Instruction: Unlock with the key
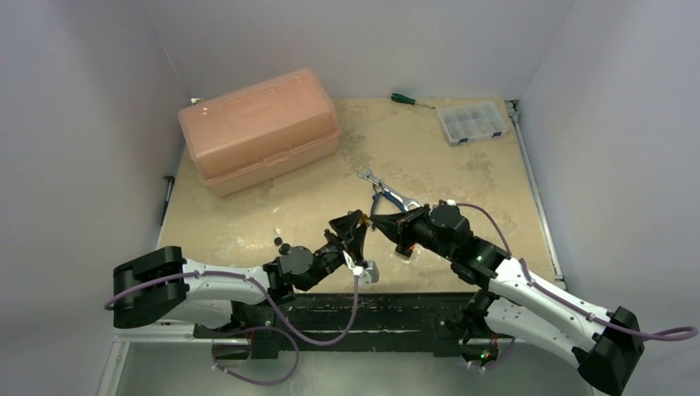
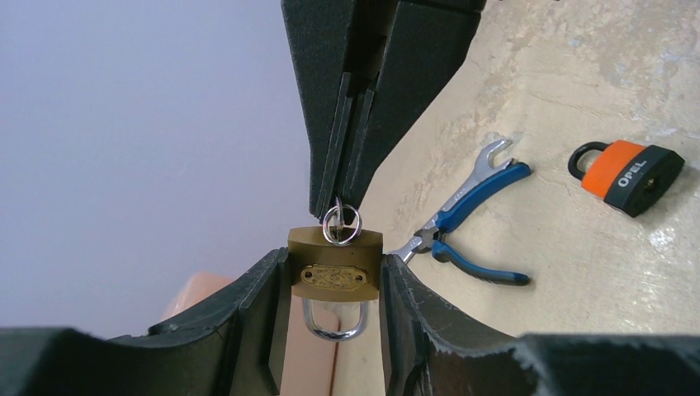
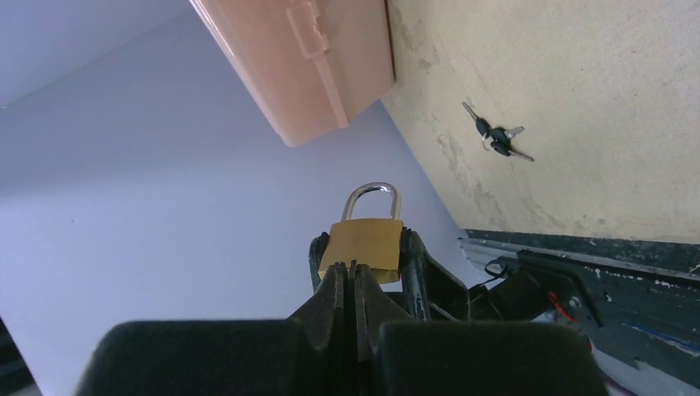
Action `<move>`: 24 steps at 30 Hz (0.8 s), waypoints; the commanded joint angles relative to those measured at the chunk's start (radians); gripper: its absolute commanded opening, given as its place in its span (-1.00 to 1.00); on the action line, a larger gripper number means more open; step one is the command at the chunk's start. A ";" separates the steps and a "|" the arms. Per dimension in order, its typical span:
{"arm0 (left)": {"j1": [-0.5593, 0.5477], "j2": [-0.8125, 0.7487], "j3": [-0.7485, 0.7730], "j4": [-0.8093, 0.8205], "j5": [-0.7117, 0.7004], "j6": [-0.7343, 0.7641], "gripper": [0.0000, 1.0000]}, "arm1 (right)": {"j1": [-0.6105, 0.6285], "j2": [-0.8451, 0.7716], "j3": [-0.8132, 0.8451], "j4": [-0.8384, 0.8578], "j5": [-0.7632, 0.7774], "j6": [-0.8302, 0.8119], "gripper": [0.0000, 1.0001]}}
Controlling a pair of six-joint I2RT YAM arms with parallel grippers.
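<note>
Above the tabletop (image 1: 462,177), the two arms met in mid-air over a brass padlock (image 2: 333,279). The left gripper (image 2: 333,262) clamped the padlock's body from both sides, its fingers (image 2: 256,309) pressed against the brass flanks, with the steel shackle (image 3: 371,196) closed and pointing away from the right arm.

The right gripper (image 2: 340,196) was pinched narrow on the key (image 2: 337,206), which stood at the padlock's keyhole face. Little of the key showed between the pads, and how far it sat in the lock could not be told. Its ring (image 2: 341,224) lay against the top edge of the brass.

On the tabletop beyond the grippers lay blue-handled pliers (image 2: 475,216) and a wrench (image 2: 489,158), touching each other. An orange-and-black padlock (image 2: 629,175) sat well apart from them. A bunch of spare keys (image 3: 495,139) lay near the tabletop's front edge, on the left arm's side.

A pink toolbox (image 1: 260,128), its lid down, stood at the far left. A green-handled screwdriver (image 1: 404,99) and a clear organiser (image 1: 472,121) lay along the far edge.
</note>
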 commanded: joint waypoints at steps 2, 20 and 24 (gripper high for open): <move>-0.001 0.003 0.040 0.302 -0.018 0.057 -1.00 | 0.025 0.003 -0.018 -0.093 -0.107 -0.012 -1.00; -0.007 0.110 0.068 0.422 -0.164 0.159 -1.00 | 0.025 0.026 -0.127 0.118 -0.236 0.151 -1.00; -0.007 0.118 0.074 0.437 -0.185 0.165 -1.00 | 0.025 0.045 -0.126 0.154 -0.243 0.145 -1.00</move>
